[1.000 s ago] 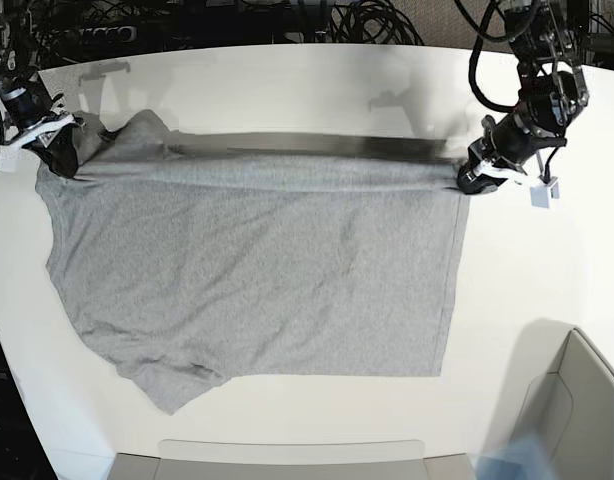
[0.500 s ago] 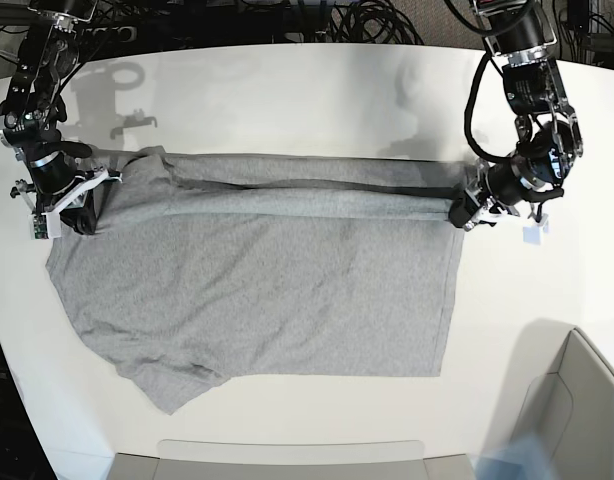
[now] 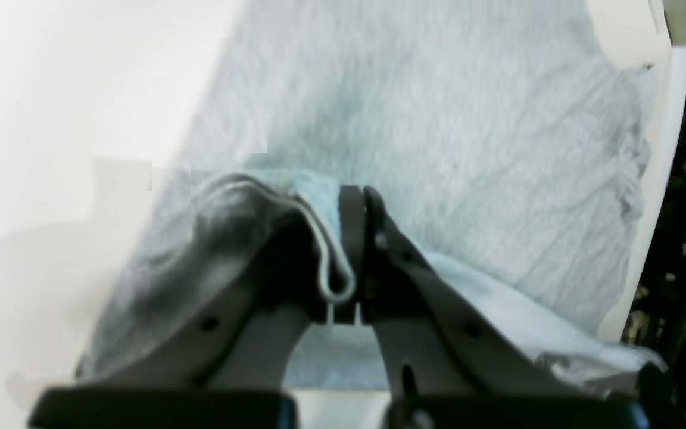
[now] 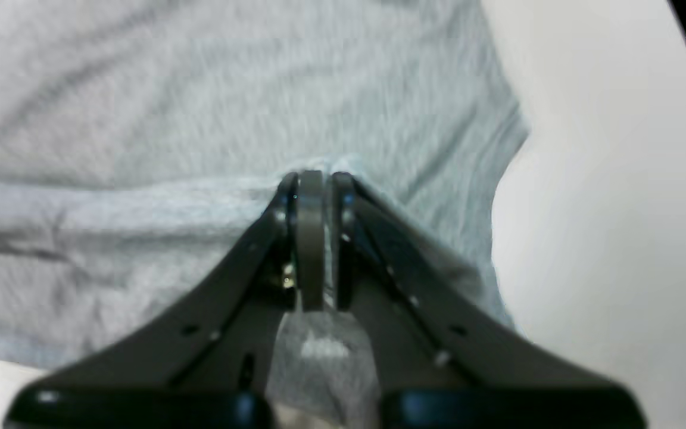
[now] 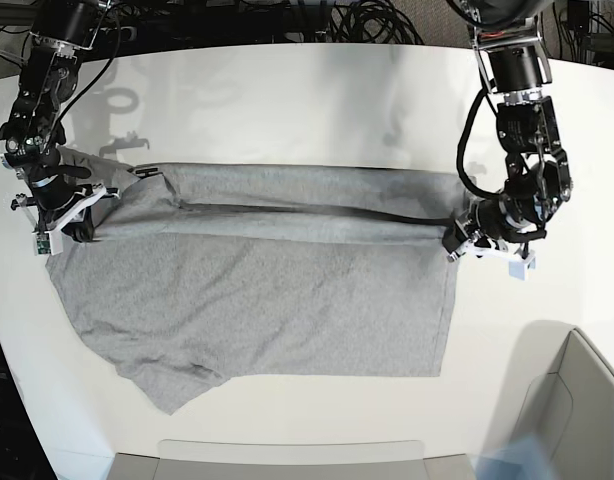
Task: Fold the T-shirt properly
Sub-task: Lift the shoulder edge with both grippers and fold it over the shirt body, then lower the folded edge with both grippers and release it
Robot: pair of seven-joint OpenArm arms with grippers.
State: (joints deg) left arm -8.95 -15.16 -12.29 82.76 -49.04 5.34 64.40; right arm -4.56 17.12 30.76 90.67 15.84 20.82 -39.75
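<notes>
Base view: a grey T-shirt (image 5: 257, 290) lies spread on the white counter (image 5: 287, 90), its far edge folded over into a long band stretched between two arms. Left tool (image 5: 455, 243), pressed together, pinches the band's end at one side; right tool (image 5: 72, 228), likewise closed, pinches the fabric at the other. Wrist views show cloth caught between both sets of fingers.

The base view looks down from above onto the whole white counter (image 5: 287, 90), showing both arms and the spread T-shirt (image 5: 267, 300). Each wrist view sits just behind its own end effector, left (image 3: 359, 199) and right (image 4: 313, 179), looking along the fingers at very close range. All 3 views share the grey cloth; each wrist view covers 1 gripped edge.
</notes>
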